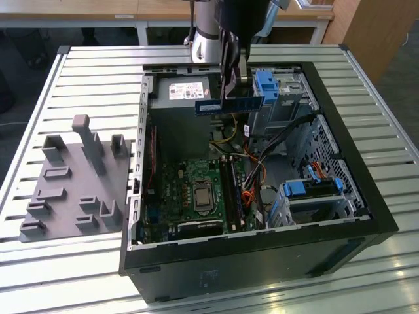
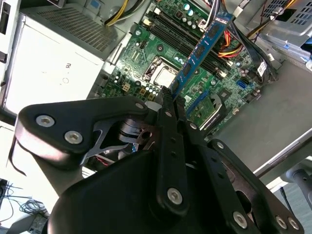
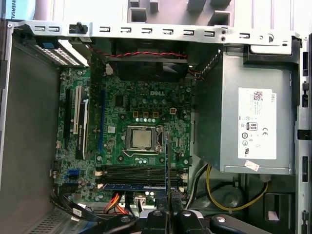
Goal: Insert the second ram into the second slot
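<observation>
Claw (image 1: 230, 97) — pointing down — grips 2nd ram (image 1: 252, 102) (level).

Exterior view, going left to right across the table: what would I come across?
From the left: grey plastic rack → green circuit board → metal drive cage with a blue latch → black case wall. The blue memory stick held by the end effector shares the board's stretch, so I leave it out.
</observation>
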Action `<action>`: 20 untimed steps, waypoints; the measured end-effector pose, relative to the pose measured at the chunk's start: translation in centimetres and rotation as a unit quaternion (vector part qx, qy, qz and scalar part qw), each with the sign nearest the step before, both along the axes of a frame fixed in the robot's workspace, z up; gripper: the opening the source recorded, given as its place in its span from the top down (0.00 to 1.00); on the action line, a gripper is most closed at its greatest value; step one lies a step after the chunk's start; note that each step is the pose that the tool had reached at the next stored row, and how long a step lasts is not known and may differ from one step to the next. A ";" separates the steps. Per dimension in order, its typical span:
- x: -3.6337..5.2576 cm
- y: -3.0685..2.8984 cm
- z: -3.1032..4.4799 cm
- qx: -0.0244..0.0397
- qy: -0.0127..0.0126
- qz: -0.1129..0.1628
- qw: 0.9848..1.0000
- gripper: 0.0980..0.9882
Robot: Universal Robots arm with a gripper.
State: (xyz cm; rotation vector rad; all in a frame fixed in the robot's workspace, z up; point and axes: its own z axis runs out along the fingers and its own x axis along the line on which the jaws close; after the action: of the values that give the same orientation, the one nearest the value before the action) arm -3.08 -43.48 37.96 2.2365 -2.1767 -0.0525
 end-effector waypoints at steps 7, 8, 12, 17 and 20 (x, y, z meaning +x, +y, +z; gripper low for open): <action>0.00 -0.53 0.00 0.000 0.000 0.000 1.000 0.96; 0.00 -0.61 0.00 0.000 0.000 0.000 1.000 0.96; -0.01 -1.02 0.00 0.000 0.000 0.000 1.000 0.96; -0.01 -1.42 0.00 0.000 0.000 0.000 1.000 0.96; -0.01 -1.58 0.00 0.000 0.000 0.000 1.000 0.96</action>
State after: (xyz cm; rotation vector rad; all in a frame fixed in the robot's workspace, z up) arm -3.09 -45.06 37.97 2.2364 -2.1768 -0.0524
